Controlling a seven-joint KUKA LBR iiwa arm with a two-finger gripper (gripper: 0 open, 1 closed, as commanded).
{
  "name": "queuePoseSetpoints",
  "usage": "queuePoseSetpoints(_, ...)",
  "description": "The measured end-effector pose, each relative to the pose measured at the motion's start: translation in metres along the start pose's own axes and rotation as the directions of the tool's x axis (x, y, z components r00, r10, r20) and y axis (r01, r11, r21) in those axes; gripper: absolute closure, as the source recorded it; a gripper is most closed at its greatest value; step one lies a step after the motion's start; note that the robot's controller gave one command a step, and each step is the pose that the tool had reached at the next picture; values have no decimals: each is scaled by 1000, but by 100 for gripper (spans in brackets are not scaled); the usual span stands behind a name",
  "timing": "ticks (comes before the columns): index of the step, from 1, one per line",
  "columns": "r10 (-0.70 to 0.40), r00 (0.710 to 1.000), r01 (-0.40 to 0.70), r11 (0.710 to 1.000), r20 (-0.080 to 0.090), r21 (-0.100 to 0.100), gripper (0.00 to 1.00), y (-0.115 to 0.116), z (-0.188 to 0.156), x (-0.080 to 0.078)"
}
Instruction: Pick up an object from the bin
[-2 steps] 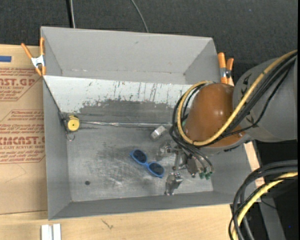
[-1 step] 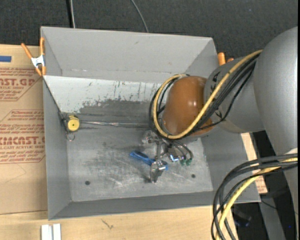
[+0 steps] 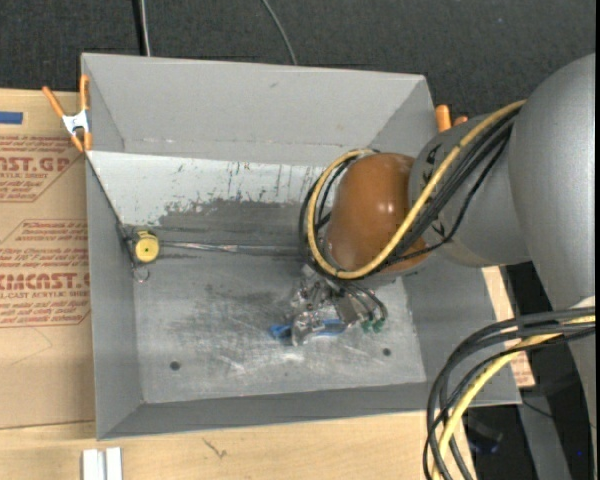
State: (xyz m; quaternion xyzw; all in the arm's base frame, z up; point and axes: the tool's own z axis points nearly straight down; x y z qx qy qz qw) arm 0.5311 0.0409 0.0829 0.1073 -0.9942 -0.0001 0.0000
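Bin of grey metal, sloped walls, scuffed flat floor, dark streaks along the foot of the bin's far wall.

Arm enters over the bin's right rim, bulky grey body. Rounded orange cover sits at its wrist, above the right half of the bin floor. Black and yellow cables loop round the cover and trail off past the bin's right side.

Tool hangs below the cover, low over the bin floor, right of the bin's middle and toward its near wall. Spread or pressed together: cannot tell, the metal parts there blur into the small things at its tip.

Small cluster on the bin floor at the tool: a little blue piece just on the bin-centre side of the tool, touching or nearly touching it; contact not clear. The small green bits on the side toward the bin's right wall are fittings on the tool.

Yellow round thing, alone, rests at the foot of the bin's left wall, well apart from the cluster.
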Motion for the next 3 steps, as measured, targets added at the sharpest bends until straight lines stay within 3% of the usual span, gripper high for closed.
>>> queuePoseSetpoints(1,0,1000,0,1000,8,1,100,2,-131,12)
queuePoseSetpoints(2,-282,959,282,959,2,1,100,-9,-112,-4)
queuePoseSetpoints(3,-575,818,575,818,5,4,100,-11,-183,8)
